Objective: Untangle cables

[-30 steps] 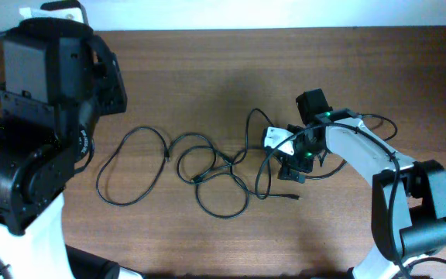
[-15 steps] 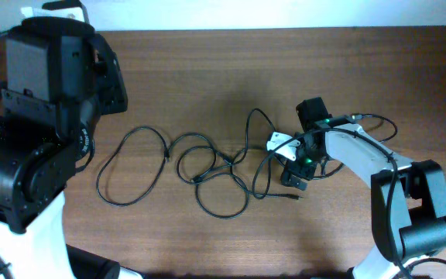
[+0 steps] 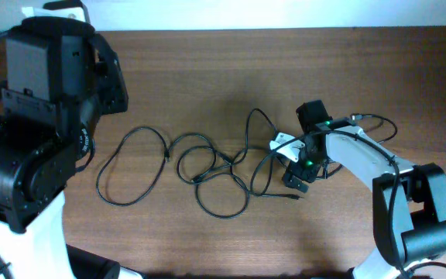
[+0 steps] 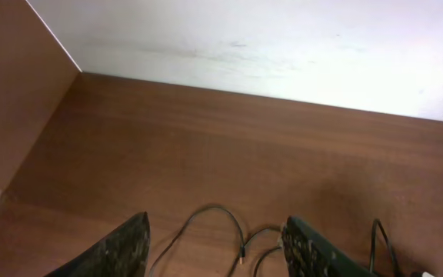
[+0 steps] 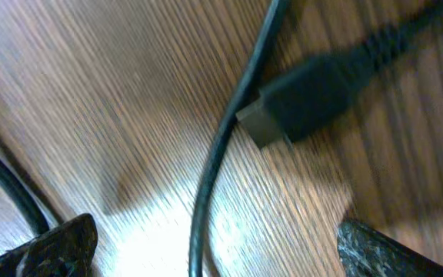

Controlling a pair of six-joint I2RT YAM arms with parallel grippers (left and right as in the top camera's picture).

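Observation:
Two thin black cables (image 3: 207,167) lie tangled in loops on the wooden table, from left of centre to my right gripper. My right gripper (image 3: 286,160) sits low over their right end. In the right wrist view its fingers (image 5: 221,246) are open, with one cable strand (image 5: 214,177) running between them and untouched. A black plug (image 5: 306,96) lies just ahead. My left gripper (image 4: 218,258) is open and empty, held high above a cable loop (image 4: 214,209). The left arm (image 3: 60,85) stands at the far left.
The wooden table (image 3: 207,70) meets a white wall (image 4: 283,46) at the back. The right arm's own thicker black cable (image 3: 378,128) arcs beside its wrist. A side panel (image 4: 6,100) bounds the table at the left.
My right gripper has shifted slightly right and towards the front, staying over the right end of the cables. The cables and left arm have barely moved.

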